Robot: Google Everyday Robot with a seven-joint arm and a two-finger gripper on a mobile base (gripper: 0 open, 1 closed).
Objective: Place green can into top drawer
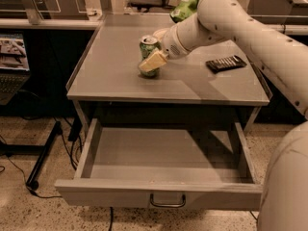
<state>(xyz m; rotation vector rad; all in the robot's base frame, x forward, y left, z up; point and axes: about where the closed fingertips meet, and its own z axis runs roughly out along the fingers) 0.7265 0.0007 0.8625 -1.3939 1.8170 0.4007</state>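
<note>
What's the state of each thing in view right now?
green can: upright on the tabletop, not in the drawer.
top drawer: pulled open, nothing visible inside.
gripper: at the green can, above the tabletop.
black remote: lying flat, right of the can.
green snack bag: at the table's back edge.

top drawer (159,199) open, roomy — pincer (151,63) at green can (148,43)

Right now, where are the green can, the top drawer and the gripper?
green can (148,46): camera view, upper body under the rim.
top drawer (106,195): camera view, front panel, left part.
gripper (151,61): camera view, its pale end, at the can's front.
</note>
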